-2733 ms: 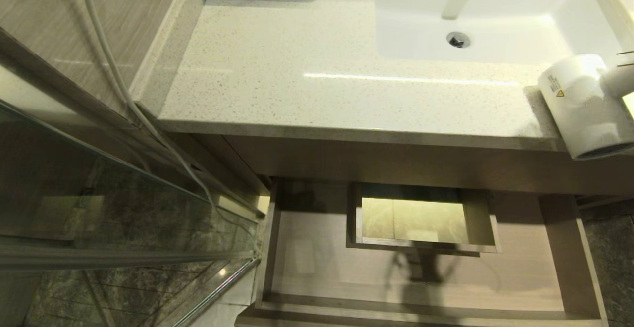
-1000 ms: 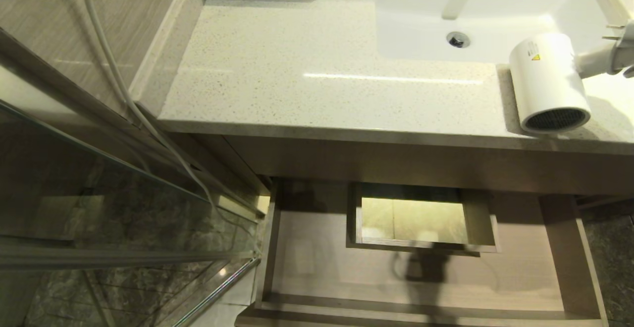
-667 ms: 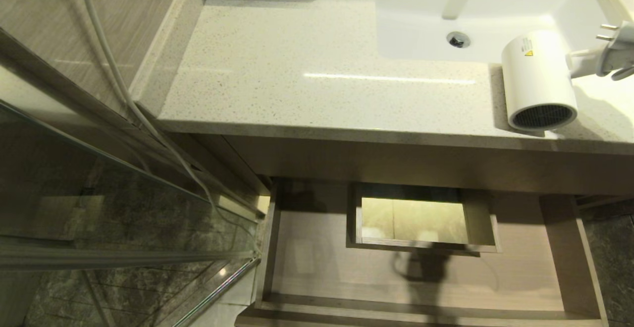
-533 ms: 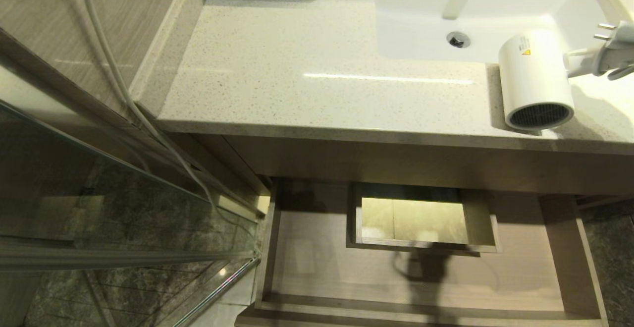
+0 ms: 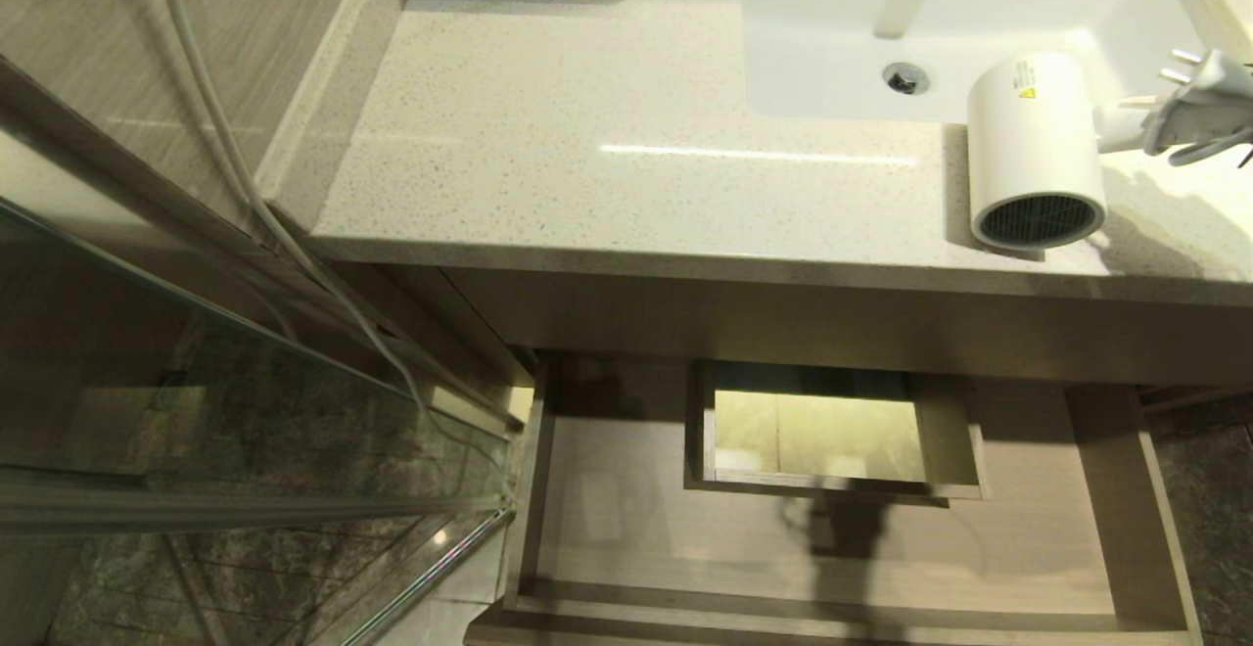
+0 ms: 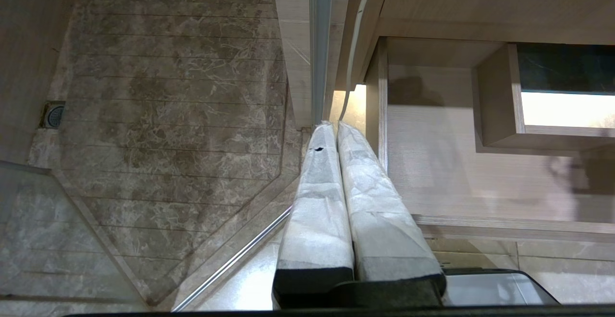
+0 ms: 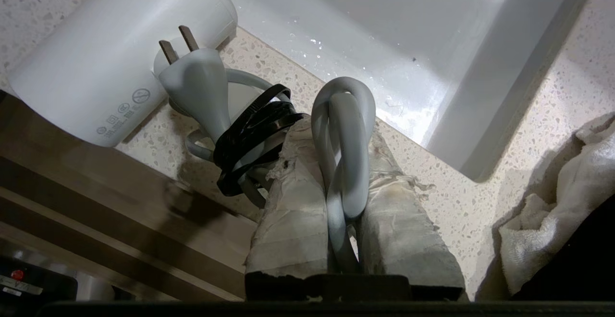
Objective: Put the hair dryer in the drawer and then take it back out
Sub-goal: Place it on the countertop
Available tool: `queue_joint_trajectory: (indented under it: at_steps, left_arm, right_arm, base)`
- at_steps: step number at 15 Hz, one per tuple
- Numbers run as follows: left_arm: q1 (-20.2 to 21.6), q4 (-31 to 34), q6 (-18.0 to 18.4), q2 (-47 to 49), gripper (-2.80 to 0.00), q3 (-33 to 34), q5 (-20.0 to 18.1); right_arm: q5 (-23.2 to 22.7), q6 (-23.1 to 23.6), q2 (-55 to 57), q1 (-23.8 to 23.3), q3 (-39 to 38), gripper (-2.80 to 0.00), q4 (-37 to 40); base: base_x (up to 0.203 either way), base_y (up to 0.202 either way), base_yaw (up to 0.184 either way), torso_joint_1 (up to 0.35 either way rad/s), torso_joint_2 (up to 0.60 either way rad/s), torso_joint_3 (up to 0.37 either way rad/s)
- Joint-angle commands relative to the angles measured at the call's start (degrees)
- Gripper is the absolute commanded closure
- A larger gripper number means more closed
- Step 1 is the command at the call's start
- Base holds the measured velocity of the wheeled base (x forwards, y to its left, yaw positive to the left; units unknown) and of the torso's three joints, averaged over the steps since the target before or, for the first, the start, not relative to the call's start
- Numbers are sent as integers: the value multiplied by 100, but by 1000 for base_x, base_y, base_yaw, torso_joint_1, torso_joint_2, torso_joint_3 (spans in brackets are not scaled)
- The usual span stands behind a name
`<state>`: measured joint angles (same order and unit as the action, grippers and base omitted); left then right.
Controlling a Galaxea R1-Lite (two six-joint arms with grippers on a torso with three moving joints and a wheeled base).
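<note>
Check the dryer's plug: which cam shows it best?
Right wrist view: the plug fills the near field, both prongs clear, beside the black tie, with the right tool shut on the cord loop. Head view shows it small at the right edge. Left wrist view shows none of it.

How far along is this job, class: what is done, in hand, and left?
Done: the drawer stands open and empty. In hand: the right gripper is shut on the hair dryer by its bundled cord, the barrel over the countertop beside the sink. The left gripper is parked. Left: cannot tell which phase.
</note>
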<state>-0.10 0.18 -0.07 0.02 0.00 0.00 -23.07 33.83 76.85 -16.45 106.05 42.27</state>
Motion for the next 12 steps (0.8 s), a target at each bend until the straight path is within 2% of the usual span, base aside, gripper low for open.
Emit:
queue_joint_trajectory:
  at_steps: [1, 5, 12]
  left_arm:
    - [1, -1, -1, -2, 0, 1, 0]
    - [1, -1, -1, -2, 0, 9, 0]
    - [1, -1, -1, -2, 0, 9, 0]
  right_arm:
    - [-13, 104, 14, 1, -76, 0, 165]
    - [-5, 231, 14, -92, -309, 0, 301]
    - [-13, 835, 124, -473, -676, 0, 608]
  base:
    - [0, 0, 0, 0, 0, 0]
    - [0, 0, 0, 0, 0, 0]
    - [0, 0, 0, 0, 0, 0]
